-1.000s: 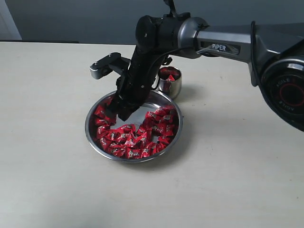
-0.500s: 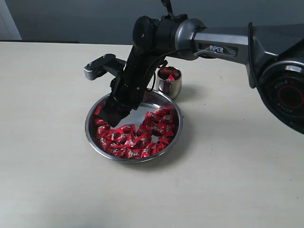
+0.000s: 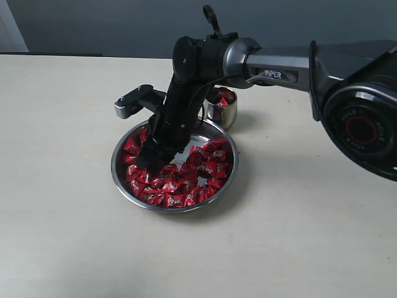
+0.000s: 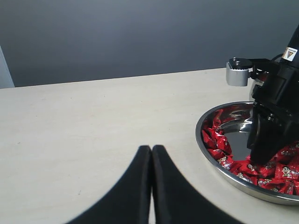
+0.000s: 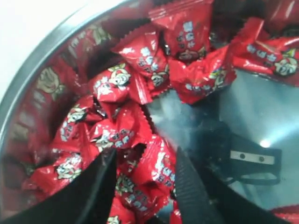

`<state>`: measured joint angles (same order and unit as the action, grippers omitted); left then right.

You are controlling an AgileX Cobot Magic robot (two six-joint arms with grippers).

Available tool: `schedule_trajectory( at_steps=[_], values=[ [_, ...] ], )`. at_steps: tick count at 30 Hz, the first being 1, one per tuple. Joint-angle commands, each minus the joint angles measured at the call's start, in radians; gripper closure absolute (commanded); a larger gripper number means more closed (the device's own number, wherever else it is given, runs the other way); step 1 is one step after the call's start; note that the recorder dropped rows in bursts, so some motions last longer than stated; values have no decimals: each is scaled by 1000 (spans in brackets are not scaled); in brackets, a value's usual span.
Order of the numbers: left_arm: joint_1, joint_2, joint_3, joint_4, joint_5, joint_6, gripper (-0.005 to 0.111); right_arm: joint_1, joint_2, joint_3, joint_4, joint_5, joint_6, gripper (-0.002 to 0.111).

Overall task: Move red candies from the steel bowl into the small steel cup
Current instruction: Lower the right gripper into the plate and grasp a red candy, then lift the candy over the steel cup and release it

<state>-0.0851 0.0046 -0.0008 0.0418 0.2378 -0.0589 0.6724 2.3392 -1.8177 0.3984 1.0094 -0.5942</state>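
Note:
The steel bowl (image 3: 124, 184) sits mid-table with many red candies (image 3: 180, 184) heaped along its near and right sides. My right gripper (image 3: 149, 162) reaches down into the bowl's left part, open, its two fingers straddling red candies (image 5: 154, 175) without closing on any. Behind the bowl stands the small steel cup (image 3: 224, 113), with a few red candies (image 3: 224, 97) in it. My left gripper (image 4: 151, 150) hovers over bare table left of the steel bowl (image 4: 219, 167), shut with nothing between its fingers.
The right arm (image 3: 279, 62) stretches in from the right, over the cup. A grey wall (image 3: 93, 25) runs behind the table's far edge. Cream tabletop (image 3: 62, 236) surrounds the bowl.
The right gripper opened from shut and dropped lower into the candies. The left gripper shows no movement.

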Motion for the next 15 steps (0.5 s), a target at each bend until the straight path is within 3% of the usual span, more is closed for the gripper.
schedule_trajectory(
  at_steps=[1, 8, 15],
  values=[
    [-7, -5, 1, 1, -6, -2, 106, -1, 12, -2, -36, 7, 12, 68],
    [-7, -5, 1, 1, -6, -2, 106, -1, 10, -2, -38, -22, 12, 107],
    [-7, -5, 1, 1, -6, -2, 106, -3, -57, -2, -81, -58, 12, 109]
  ],
)
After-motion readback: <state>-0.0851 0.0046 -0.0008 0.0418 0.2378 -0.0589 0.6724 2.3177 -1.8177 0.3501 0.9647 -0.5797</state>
